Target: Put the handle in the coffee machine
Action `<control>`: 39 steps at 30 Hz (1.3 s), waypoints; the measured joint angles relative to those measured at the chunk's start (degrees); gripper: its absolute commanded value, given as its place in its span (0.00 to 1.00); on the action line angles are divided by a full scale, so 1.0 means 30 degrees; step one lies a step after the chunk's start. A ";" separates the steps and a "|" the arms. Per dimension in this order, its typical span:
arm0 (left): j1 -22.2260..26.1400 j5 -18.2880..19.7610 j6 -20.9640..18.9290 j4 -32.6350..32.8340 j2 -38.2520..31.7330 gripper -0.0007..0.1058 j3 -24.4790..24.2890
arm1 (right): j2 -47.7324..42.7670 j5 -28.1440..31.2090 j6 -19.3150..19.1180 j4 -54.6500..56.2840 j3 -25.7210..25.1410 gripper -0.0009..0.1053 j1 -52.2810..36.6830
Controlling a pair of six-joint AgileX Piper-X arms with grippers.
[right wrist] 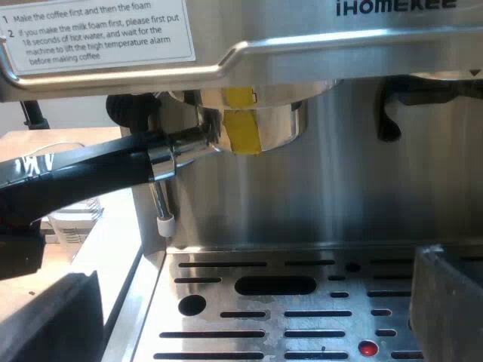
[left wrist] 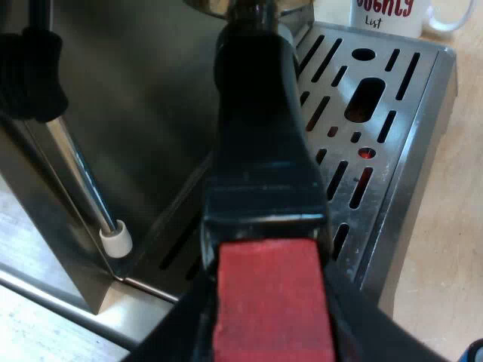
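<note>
Our left gripper (left wrist: 270, 335) is clamped on the red end (left wrist: 266, 279) of the handle (left wrist: 260, 143), a finger on each side. Held there, the long dark grip works as a lever and lets us steer the far end from well clear of the machine. That far end, the metal cup (right wrist: 264, 124), sits up under the ring at the front of the coffee machine (right wrist: 362, 188), above the drip tray (right wrist: 339, 255). A strip of yellow tape (right wrist: 240, 130) on the cup lines up with a second yellow strip on the ring. We take these as marks for where the cup goes in. The handle points off at a slant, so we judge it entered but not yet turned to lock.

Our right gripper (right wrist: 253, 309) hangs low over the tray, fingers wide apart with nothing between them, near enough to watch the cup. The steam pipe (right wrist: 161, 200) with its white tip hangs just beside the handle, worth minding in a turn.

The machine reads "iHOMEKEE". A white label (right wrist: 94, 30) says: "1 Make the coffee first and then the foam" and "2 If you make the milk foam first, please first put 18 seconds of hot water, and wait for the machine to lift the high temperature alarm before making coffee". Beyond the tray's far corner stands a white mug (left wrist: 392, 19) with cut-off red letters and "List" beneath.
</note>
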 measured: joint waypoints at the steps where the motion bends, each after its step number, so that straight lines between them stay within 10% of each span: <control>1: 0.0000 0.0054 0.0000 0.0000 0.0000 0.01 0.0000 | 0.0000 0.0000 0.0000 0.0000 0.0000 0.78 0.0000; 39: 0.0000 -0.0639 0.0644 0.0853 -0.0771 0.01 -0.0306 | 0.0000 0.0000 0.0000 0.0000 0.0000 0.78 0.0000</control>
